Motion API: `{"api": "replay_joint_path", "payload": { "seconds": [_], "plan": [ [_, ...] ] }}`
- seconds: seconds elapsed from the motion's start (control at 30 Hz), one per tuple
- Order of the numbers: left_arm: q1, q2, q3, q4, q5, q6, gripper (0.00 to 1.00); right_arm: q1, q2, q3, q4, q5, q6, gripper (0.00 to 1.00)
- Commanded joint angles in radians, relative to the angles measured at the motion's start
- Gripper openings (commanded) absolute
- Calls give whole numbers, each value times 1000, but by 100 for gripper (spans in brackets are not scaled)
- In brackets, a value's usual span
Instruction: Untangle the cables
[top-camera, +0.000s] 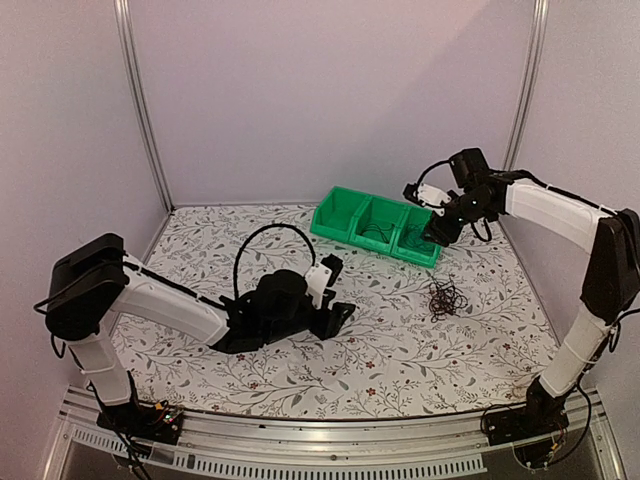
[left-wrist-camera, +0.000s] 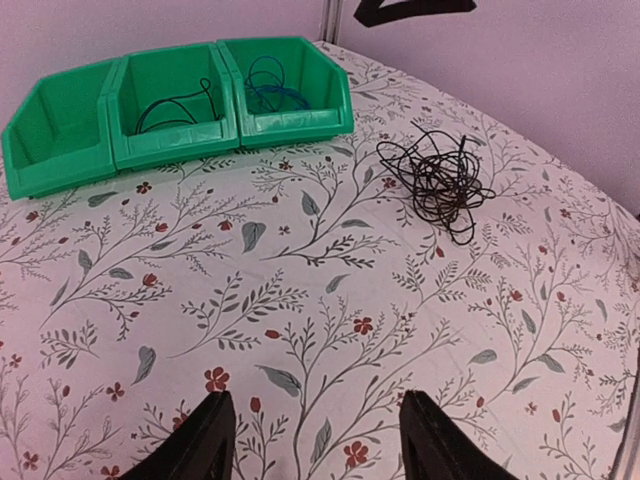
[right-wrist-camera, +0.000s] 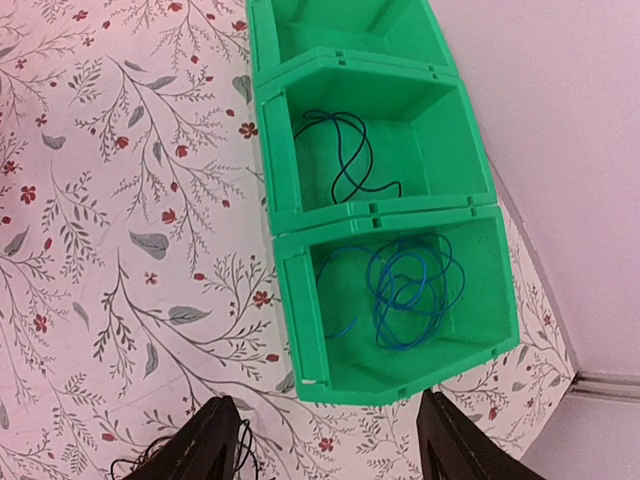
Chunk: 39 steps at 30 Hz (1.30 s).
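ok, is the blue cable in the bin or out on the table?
In. The blue cable lies coiled on the floor of the right-end compartment of the green bin, fully inside its walls.

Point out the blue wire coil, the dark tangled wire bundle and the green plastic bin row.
Blue wire coil (right-wrist-camera: 403, 290): right wrist view, centre loops.
Dark tangled wire bundle (left-wrist-camera: 435, 182): left wrist view, knot's middle.
Green plastic bin row (left-wrist-camera: 170, 146): left wrist view, middle front wall.
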Motion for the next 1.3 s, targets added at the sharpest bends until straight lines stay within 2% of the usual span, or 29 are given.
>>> {"api": "replay_joint_path", "payload": {
  "seconds": [0.0, 0.17, 0.33, 0.6, 0.83, 1.03, 1.17, 1.27],
  "plan": [
    [4, 42, 67, -53, 46, -16, 56, -72, -110, -166, -46, -6, 59, 60],
    [4, 52, 82, -63, 59, -20, 56, -205, -147, -236, -98, -136, 164, 48],
    [4, 78, 105, -74, 81, -23, 56, -247, -137, -315, -47, -282, 207, 46],
    [4, 88, 137, -100, 83, -18, 55, -252, -5, -319, 51, -285, 269, 48],
    [5, 90, 132, -103, 76, -32, 55, -259, 92, -309, 99, -276, 276, 45],
    [4, 100, 138, -103, 81, -33, 55, -262, 112, -296, 106, -299, 280, 31],
    [4, 106, 146, -101, 85, -31, 55, -262, 117, -290, 102, -316, 280, 10],
    [5, 108, 149, -101, 87, -31, 55, -263, 116, -284, 93, -323, 280, 2]
  ]
}}
